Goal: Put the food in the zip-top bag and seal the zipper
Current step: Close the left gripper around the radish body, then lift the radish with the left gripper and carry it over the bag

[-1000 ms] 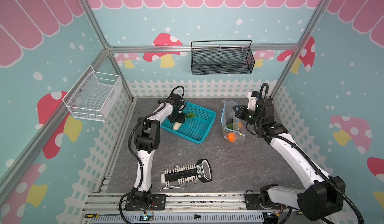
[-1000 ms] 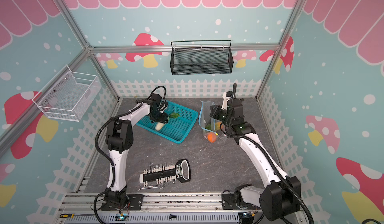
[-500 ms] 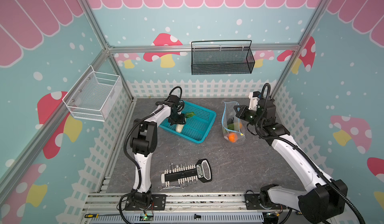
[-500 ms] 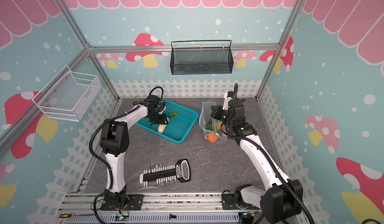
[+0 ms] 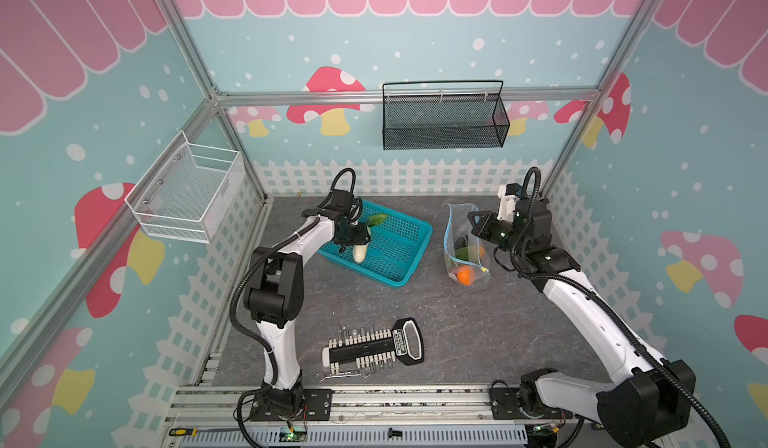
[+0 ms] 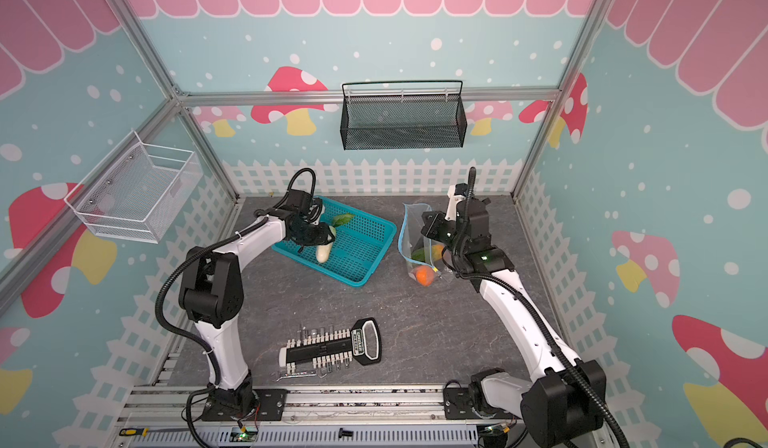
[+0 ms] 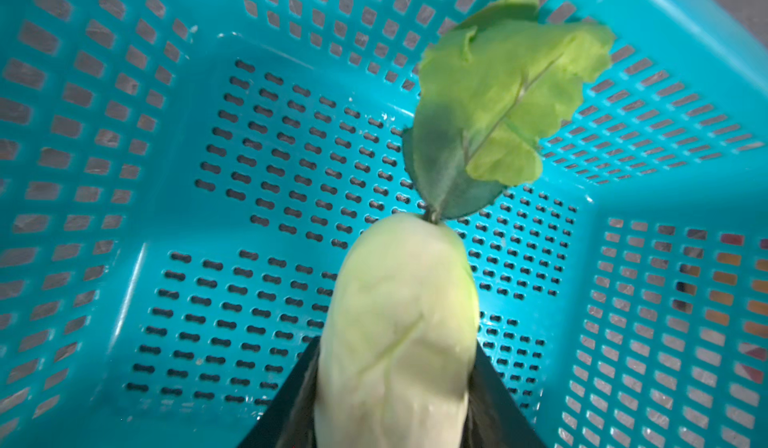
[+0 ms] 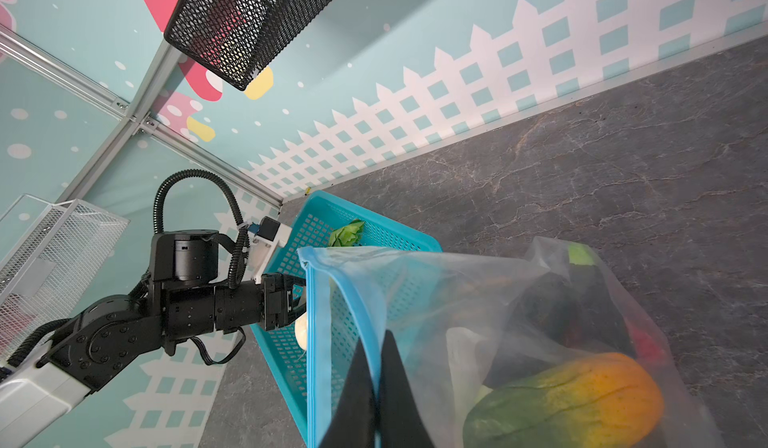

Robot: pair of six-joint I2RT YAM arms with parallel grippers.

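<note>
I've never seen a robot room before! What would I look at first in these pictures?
Probably the pale radish with its green leaf, gripped in the left jaws inside the teal basket at the back left of the table. Next, the clear zip-top bag on the right, its blue edge pinched by the right jaws, with an orange fruit and other colourful food inside.

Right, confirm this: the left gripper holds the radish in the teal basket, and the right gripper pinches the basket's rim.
Wrong: the right gripper pinches the zip-top bag's blue zipper edge, as the right wrist view shows. The rest stands.
</note>
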